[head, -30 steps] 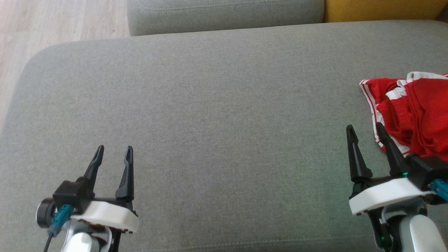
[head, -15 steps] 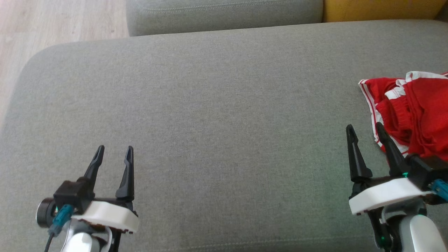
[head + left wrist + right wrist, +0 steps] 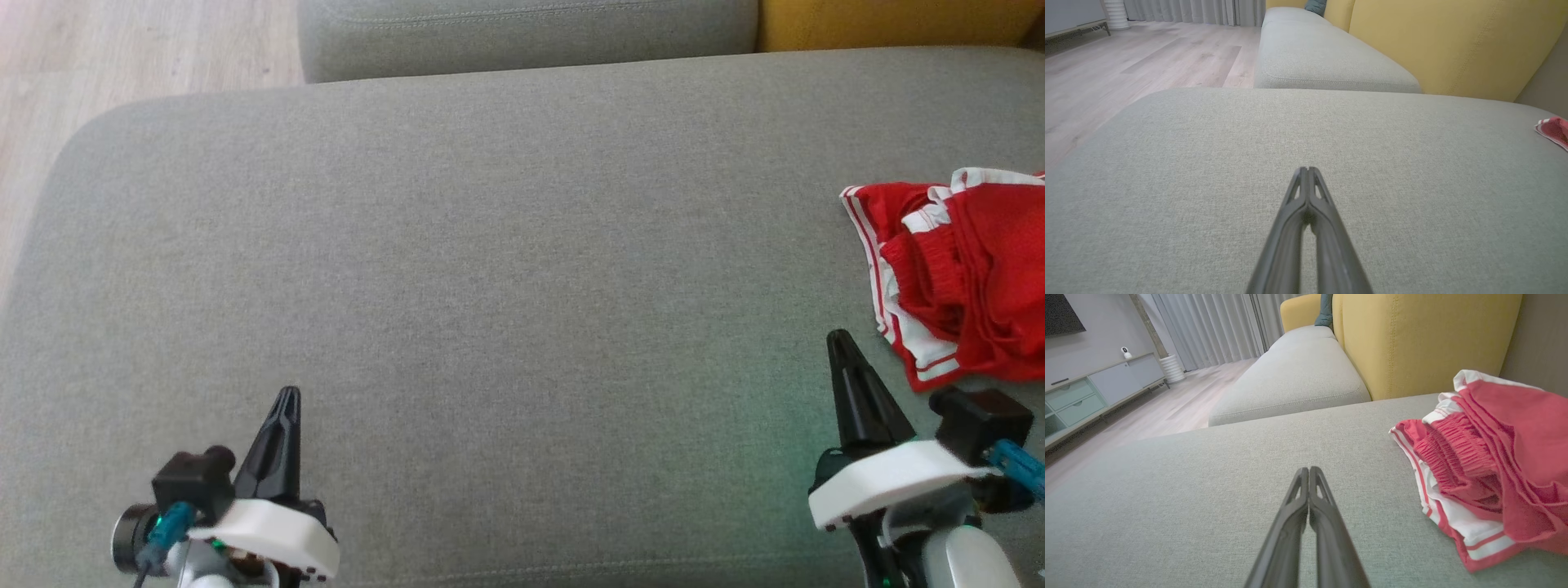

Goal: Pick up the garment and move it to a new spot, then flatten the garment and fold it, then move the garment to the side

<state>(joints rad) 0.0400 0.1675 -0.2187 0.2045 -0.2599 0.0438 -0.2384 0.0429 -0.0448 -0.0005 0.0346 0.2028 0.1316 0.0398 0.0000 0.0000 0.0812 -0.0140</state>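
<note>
- Wooden floor (image 3: 122, 49) shows at the far left, beyond the rounded corner of the grey sofa cushion (image 3: 490, 245) that serves as the work surface.
- Left claw (image 3: 287, 398) hovers low over the cushion's near-left part, its two dark fingers pressed together on nothing. It is well apart from the garment, probably parked out of the way now that no second grip is wanted.
- Across the middle runs a broad stretch of grey fabric, likely the spot used for spreading and folding.
- Right claw (image 3: 841, 339) is likewise closed and empty, its tip near the garment's near-left hem. It seems done with lifting.
- Red garment (image 3: 971, 261), shorts with white stripes, sits folded on the far right of the cushion, set aside. The folding and the move to the side are done, and the claws have let go.
</note>
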